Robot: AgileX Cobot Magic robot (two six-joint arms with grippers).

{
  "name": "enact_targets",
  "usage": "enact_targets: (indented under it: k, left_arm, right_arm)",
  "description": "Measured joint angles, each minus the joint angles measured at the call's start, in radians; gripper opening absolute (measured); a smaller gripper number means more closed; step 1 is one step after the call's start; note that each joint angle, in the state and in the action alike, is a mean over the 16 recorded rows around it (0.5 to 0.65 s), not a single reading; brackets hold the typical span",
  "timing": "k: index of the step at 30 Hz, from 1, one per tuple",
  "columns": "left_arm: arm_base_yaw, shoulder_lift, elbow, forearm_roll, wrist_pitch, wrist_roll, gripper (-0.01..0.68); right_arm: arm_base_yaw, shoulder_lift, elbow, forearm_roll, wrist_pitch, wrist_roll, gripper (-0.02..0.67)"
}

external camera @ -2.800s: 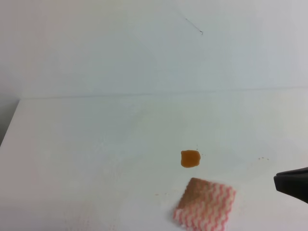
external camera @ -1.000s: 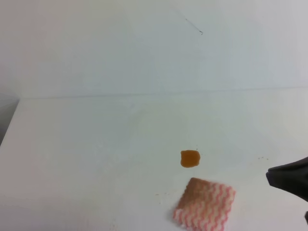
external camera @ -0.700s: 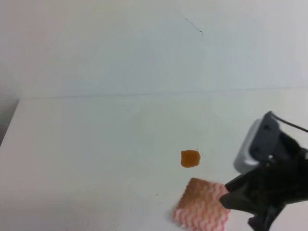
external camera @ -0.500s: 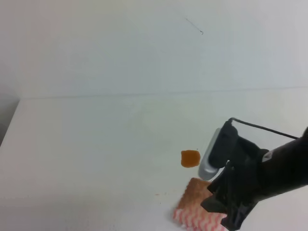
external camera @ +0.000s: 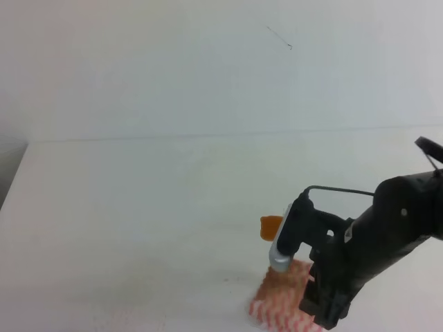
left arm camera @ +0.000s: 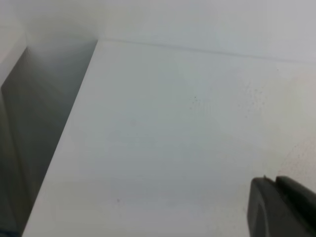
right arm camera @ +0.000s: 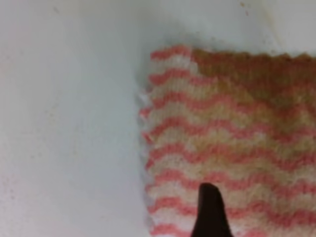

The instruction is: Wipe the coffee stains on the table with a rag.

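The coffee stains (external camera: 269, 225) show as a small orange-brown blot on the white table (external camera: 138, 221), its right edge hidden behind my right wrist. Just below it lies the rag (external camera: 277, 308), pink-red and white wavy stripes, its right part covered by the arm. My right gripper (external camera: 322, 312) points down onto the rag. In the right wrist view the rag (right arm camera: 237, 128) fills the right half of the frame, brownish at its top right. A single dark fingertip (right arm camera: 210, 210) stands over it with no partner beside it, so the jaws are apart. Only a dark corner of my left gripper (left arm camera: 281, 207) shows.
A pale wall with a thin dark hairline scratch (external camera: 279, 37) rises behind the table. The table's left edge (external camera: 15, 176) drops into a shadowed gap (left arm camera: 39, 128). Tiny brown specks (left arm camera: 252, 94) dot the white surface.
My right arm has swung in from the right edge to the left and come down over the rag, now hiding part of it and the blot's right edge. The rag has not moved.
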Motion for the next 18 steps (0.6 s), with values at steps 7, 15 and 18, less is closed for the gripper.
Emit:
enact_targets:
  k: [7, 15, 18]
  left_arm:
    - [0.0, 0.0, 0.0, 0.0, 0.0, 0.0, -0.003]
    - [0.0, 0.0, 0.0, 0.0, 0.0, 0.0, -0.003]
    - [0.0, 0.0, 0.0, 0.0, 0.0, 0.0, -0.003]
  right_arm:
    - [0.008, 0.078, -0.019, -0.016, -0.003, 0.009, 0.455]
    - [0.015, 0.147, -0.046, -0.023, -0.009, 0.011, 0.43]
    - [0.018, 0.163, -0.054, -0.025, -0.011, 0.012, 0.373]
